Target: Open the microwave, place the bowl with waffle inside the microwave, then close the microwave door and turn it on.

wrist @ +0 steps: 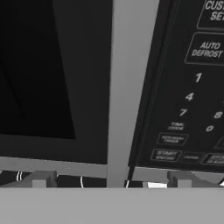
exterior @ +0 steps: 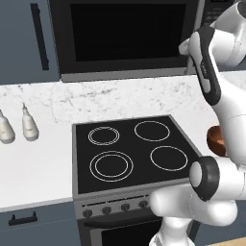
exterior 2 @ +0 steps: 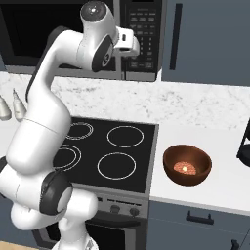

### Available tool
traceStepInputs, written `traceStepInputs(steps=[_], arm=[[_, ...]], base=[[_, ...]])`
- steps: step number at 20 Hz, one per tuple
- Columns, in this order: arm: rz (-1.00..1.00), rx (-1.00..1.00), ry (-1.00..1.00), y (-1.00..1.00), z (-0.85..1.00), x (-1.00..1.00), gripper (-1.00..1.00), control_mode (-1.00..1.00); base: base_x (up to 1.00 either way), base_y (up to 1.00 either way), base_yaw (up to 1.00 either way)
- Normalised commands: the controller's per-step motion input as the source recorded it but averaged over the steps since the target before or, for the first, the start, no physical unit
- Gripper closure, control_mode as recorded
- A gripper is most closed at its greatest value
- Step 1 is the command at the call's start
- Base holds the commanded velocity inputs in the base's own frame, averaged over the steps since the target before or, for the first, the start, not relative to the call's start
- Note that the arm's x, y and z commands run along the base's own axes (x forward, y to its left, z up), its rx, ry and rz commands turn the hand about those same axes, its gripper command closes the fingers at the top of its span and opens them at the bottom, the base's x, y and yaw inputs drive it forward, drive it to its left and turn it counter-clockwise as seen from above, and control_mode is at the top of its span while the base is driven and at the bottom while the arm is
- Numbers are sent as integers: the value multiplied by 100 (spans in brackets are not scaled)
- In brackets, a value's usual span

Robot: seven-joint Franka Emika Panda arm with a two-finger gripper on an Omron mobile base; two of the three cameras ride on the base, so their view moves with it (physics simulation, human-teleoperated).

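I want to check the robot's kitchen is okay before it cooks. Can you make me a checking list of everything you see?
Surface: white marbled counter with a black stove set in it.
Job's things: microwave above the stove, microwave door shut; bowl on the counter right of the stove, waffle inside it.
Clutter: two pale bottles on the counter left of the stove; a dark object at the right edge, too cut off to name.
Grippers: gripper up at the microwave, near the grey steel strip between window and keypad; holding nothing, jaw state unclear.
Cables: nothing seen.
Surroundings: blue-grey cabinets with black handles.
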Motion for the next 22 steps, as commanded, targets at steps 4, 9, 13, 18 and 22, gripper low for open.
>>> traceStepInputs(steps=[4,9,13,18,22], arm=[[0,0,0,0,0,35,-100,-100],[0,0,0,-2,0,34,-100,-100],[0,0,0,-5,0,34,-100,-100],[0,0,-8,1,-20,51,-100,-100],[0,-1,-23,26,-31,26,100,-100]], base=[[0,0,0],[0,0,0],[0,0,0],[0,0,0],[0,0,0]])
